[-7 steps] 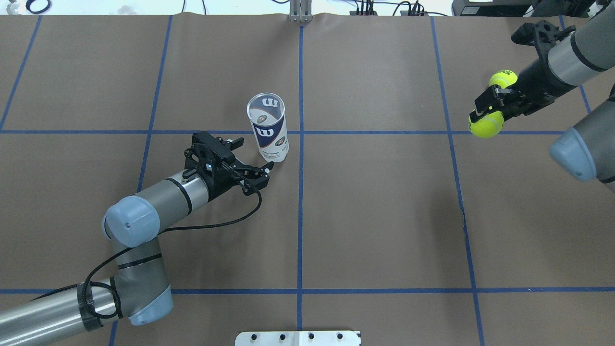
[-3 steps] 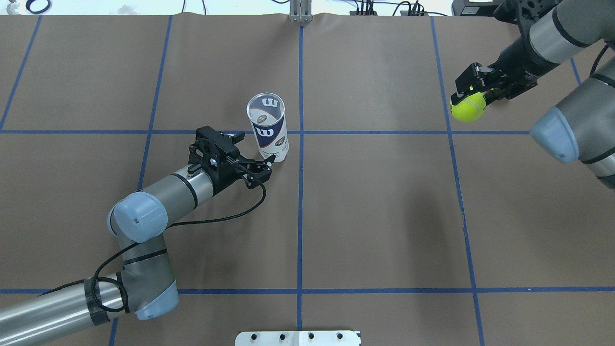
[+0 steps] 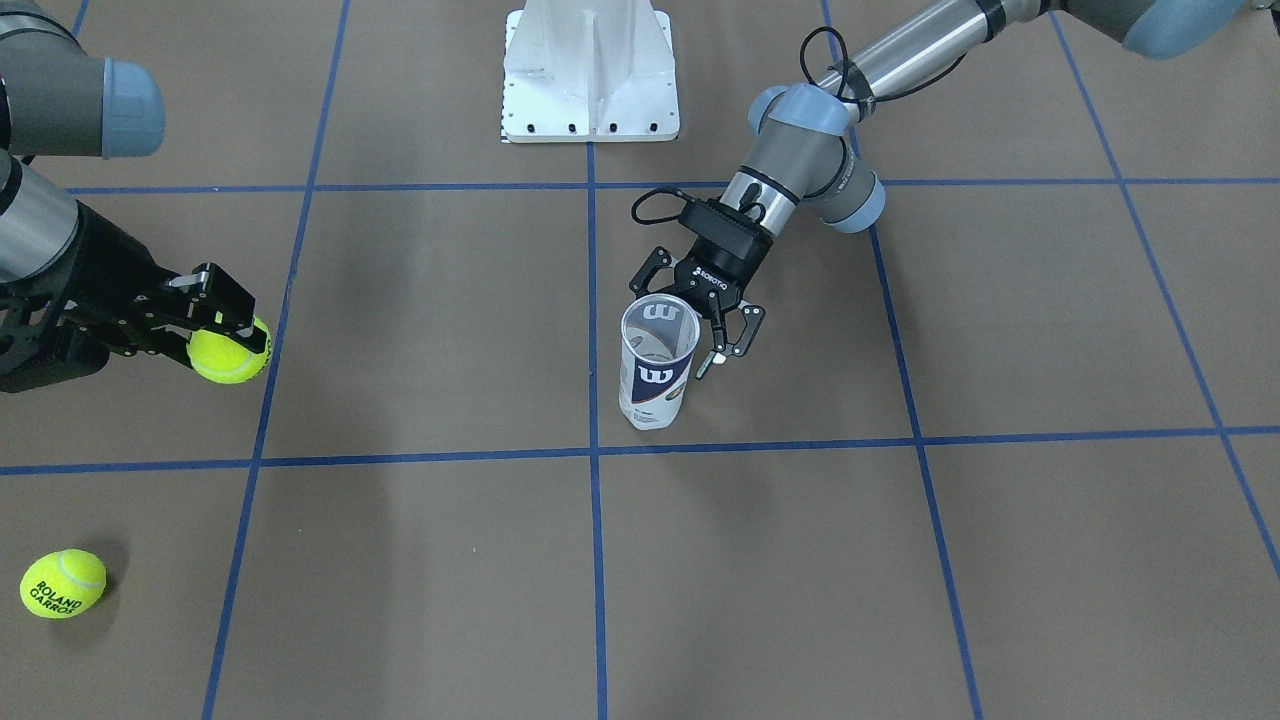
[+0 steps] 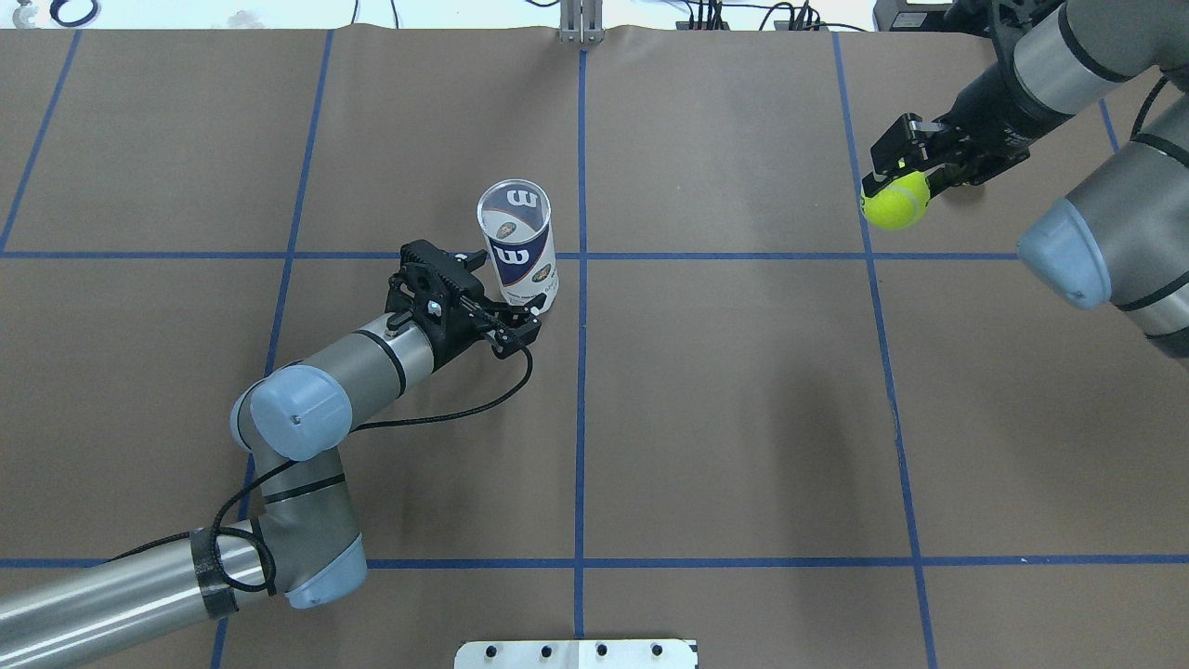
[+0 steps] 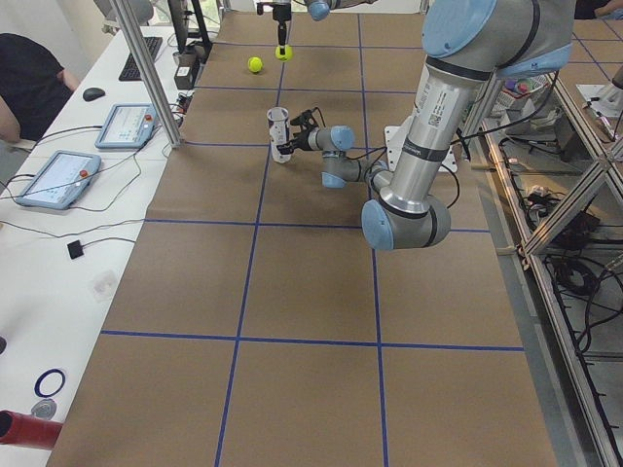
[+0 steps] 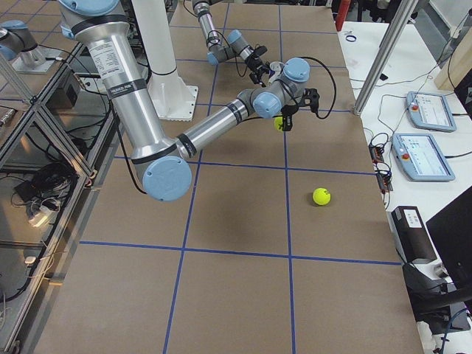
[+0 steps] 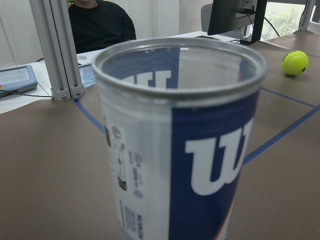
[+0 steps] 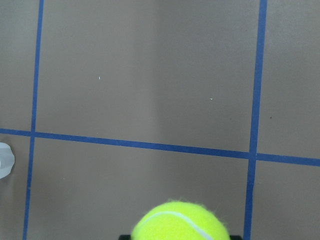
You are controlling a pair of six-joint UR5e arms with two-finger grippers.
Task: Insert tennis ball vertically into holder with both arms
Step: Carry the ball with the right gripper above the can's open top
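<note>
The holder (image 4: 517,243) is a clear can with a navy-and-white label. It stands upright with its mouth open near the table's middle, also seen from across the table (image 3: 658,365), and it fills the left wrist view (image 7: 185,150). My left gripper (image 4: 502,295) is open and low, its fingers on either side of the holder; contact cannot be judged. At the far right my right gripper (image 4: 896,181) is shut on a yellow tennis ball (image 4: 895,203), held above the table (image 3: 228,352). The ball shows at the bottom of the right wrist view (image 8: 180,222).
A second tennis ball (image 3: 62,583) lies loose on the table beyond the right gripper, also visible from the right end (image 6: 321,195). The white pedestal base (image 3: 590,70) stands at the robot's side. Tablets and a seated person (image 5: 29,78) are beside the far edge.
My left gripper has slid right and forward, up to the holder. The right arm has carried its ball up off the table and leftward, away from the second ball.
</note>
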